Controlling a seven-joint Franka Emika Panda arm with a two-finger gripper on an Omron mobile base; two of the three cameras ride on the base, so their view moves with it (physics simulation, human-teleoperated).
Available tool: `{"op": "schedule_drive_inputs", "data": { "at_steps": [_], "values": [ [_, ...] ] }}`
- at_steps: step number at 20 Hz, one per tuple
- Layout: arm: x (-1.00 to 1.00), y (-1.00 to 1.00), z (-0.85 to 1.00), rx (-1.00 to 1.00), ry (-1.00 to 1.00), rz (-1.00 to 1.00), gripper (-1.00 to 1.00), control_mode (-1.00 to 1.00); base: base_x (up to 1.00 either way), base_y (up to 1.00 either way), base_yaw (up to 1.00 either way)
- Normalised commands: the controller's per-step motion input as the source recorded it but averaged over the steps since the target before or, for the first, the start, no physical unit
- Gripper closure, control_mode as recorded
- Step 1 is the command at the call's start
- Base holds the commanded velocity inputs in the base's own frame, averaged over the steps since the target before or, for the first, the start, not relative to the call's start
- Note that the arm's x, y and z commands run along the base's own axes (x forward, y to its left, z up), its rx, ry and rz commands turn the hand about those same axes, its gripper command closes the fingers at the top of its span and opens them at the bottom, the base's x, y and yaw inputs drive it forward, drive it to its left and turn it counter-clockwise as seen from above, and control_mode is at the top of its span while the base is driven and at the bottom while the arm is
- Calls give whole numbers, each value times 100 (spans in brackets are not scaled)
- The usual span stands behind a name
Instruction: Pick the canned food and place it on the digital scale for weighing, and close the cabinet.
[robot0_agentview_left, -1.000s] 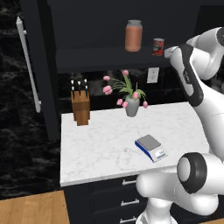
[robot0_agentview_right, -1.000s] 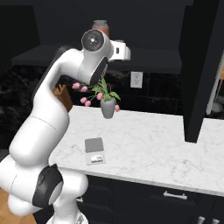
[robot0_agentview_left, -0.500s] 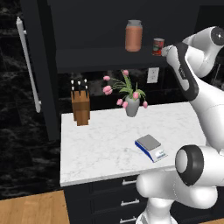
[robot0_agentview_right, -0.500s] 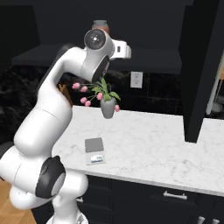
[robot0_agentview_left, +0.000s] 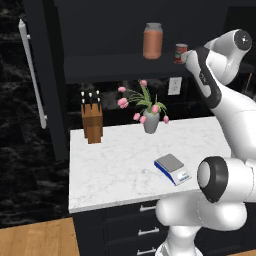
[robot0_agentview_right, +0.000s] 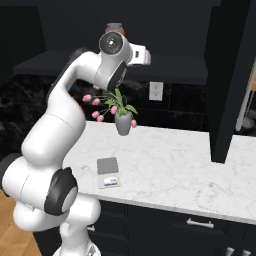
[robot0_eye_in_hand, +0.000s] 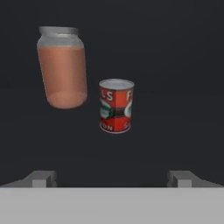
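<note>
The canned food is a short red-labelled tin with silver rims, upright on the dark shelf of the open cabinet. In the hand view it stands straight ahead of my gripper, centred between the two wide-apart fingertips and some way beyond them. My gripper is open and empty, raised to shelf height in front of the can. The digital scale lies on the marble counter below with nothing on its plate; it also shows in the right base view as the scale.
A taller terracotta jar with a grey lid stands left of the can on the same shelf. A vase of pink tulips and a knife block sit on the counter. Open cabinet doors hang at the left and right.
The arm has shifted a little, bringing the hand slightly closer to the shelf and the can. The jaws have stayed wide apart. Can, jar and scale have not moved.
</note>
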Motion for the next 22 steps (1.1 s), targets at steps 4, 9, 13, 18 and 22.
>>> {"op": "schedule_drive_inputs", "data": {
  "at_steps": [4, 9, 13, 18, 22],
  "values": [
    [26, 0, 0, 0, 0, 0, -100, -100, 0, 0, 0],
    [27, 0, -2, 0, 3, 0, -100, -100, 0, 0, 0],
    [25, 0, 0, 0, 7, 0, -100, -100, 0, 0, 0],
    [23, 0, 0, 0, 6, 0, -100, -100, 0, 0, 0],
    [25, 0, -4, 0, 2, 0, -100, -100, 0, 0, 0]
  ]
}}
